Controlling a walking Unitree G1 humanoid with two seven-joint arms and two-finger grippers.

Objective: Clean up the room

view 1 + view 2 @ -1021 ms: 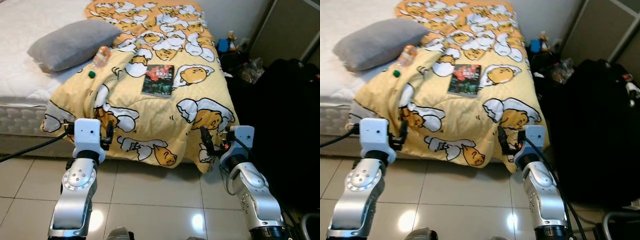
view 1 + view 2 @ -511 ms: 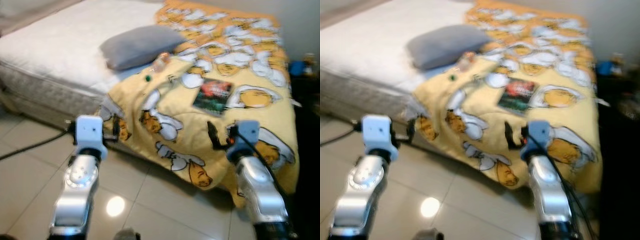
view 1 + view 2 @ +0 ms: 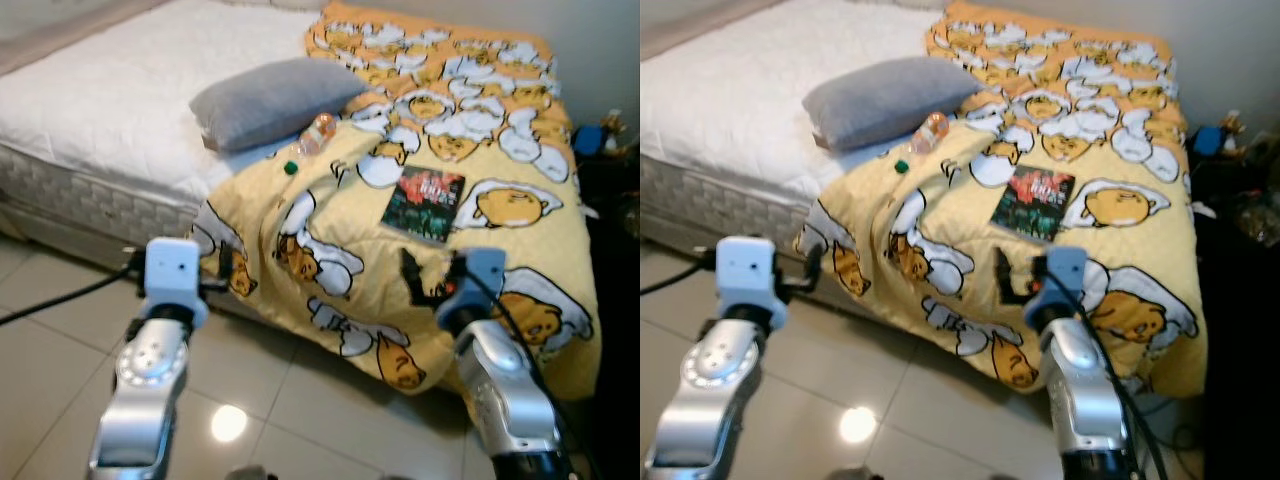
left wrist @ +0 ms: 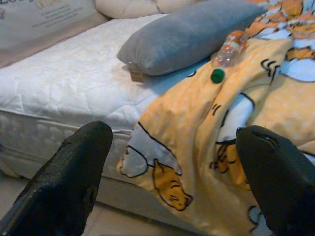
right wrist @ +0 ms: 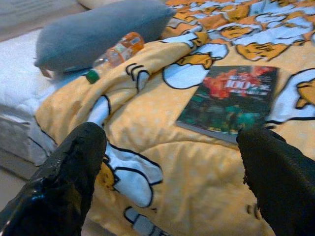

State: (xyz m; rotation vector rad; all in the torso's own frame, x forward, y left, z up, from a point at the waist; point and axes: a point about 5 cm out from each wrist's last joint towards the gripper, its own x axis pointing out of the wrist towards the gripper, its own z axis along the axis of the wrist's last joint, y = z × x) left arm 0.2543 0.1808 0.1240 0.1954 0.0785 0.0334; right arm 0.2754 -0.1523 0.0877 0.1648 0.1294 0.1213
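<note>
A dark book (image 3: 424,203) lies flat on the yellow cartoon blanket (image 3: 500,120) covering the bed. A plastic bottle (image 3: 312,135) with a green cap lies on its side at the blanket's edge, next to a grey pillow (image 3: 275,97). My left gripper (image 3: 226,270) hangs open in front of the bed's side, short of the blanket's hanging corner. My right gripper (image 3: 414,281) is open too, held before the blanket edge below the book. Both hold nothing. In the right wrist view the book (image 5: 231,101) and bottle (image 5: 115,54) lie ahead of the fingers (image 5: 64,182).
The bare white mattress (image 3: 100,110) stretches to the left. Glossy tiled floor (image 3: 60,400) lies in front of the bed, with a black cable (image 3: 60,300) trailing from my left arm. Dark bags (image 3: 1240,300) and small clutter (image 3: 603,135) crowd the right side.
The whole picture has shifted: the camera swung so the bed shows more from its left side, with more mattress in view. Both arms have turned with the camera.
</note>
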